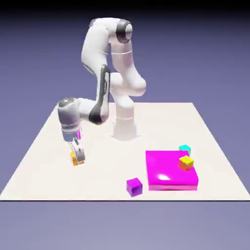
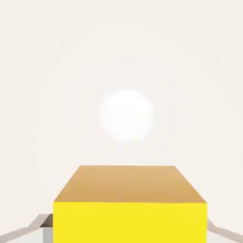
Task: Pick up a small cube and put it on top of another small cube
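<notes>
Yellow-orange cube (image 1: 73,158) is down on the bench (image 1: 105,173) at the exterior view's left, partly hidden by the tool (image 1: 78,155) clamped about it. Well apart, toward the exterior view's right, a second yellow-orange cube (image 1: 186,163) sits on a magenta block (image 1: 163,168), with a cyan cube (image 1: 184,149) just beyond; a purple cube (image 1: 134,187) lies by the block's near side. Any of these could be the target, I can't tell which; a low swing across might clip the block or knock its rider off.

In the hand view, the gripped cube fills the space between the fingertips. If they hold it unevenly, it could twist on lifting and land crooked.
</notes>
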